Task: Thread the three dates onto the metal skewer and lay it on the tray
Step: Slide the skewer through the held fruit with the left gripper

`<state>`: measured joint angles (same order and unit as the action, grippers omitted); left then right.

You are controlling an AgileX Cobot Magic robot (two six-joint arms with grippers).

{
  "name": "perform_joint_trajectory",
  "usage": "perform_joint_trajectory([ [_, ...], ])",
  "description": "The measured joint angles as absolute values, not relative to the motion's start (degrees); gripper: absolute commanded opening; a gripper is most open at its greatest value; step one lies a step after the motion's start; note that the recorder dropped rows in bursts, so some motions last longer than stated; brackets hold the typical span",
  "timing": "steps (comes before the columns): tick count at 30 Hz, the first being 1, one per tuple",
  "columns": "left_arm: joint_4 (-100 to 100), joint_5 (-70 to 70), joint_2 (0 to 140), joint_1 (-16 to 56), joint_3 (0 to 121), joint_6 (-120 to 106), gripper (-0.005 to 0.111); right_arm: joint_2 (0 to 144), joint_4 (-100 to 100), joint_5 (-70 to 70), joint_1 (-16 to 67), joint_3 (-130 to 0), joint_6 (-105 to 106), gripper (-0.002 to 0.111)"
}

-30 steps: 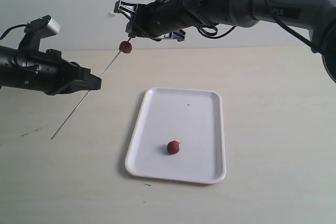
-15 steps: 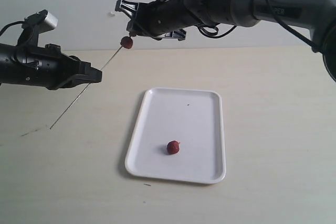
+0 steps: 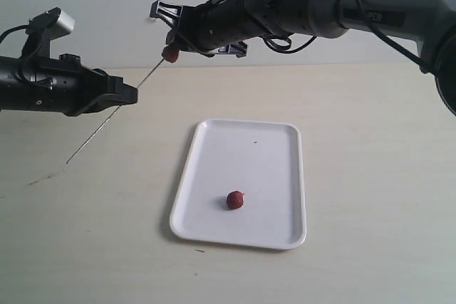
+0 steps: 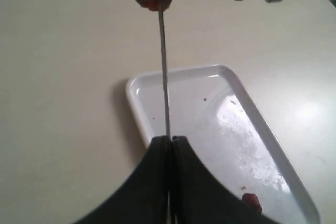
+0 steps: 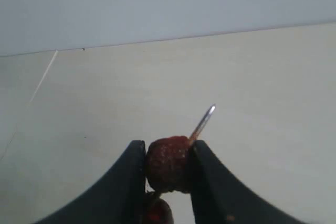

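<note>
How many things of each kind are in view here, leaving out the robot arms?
Dates: 3 (loose date on the tray; speared date; partly hidden date next to it)
Metal skewer: 1
Tray: 1
Total: 5
</note>
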<state>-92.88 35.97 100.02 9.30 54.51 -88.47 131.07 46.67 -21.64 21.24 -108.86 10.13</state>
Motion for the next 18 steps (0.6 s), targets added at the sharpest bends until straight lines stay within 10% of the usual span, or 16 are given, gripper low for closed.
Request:
perform_joint_trajectory([
  [18,-95.16,35.39,100.02,9.30,54.51,-90.41,0.000,131.07,52.47,-26.05,21.24,-108.86,16.64,0.029],
])
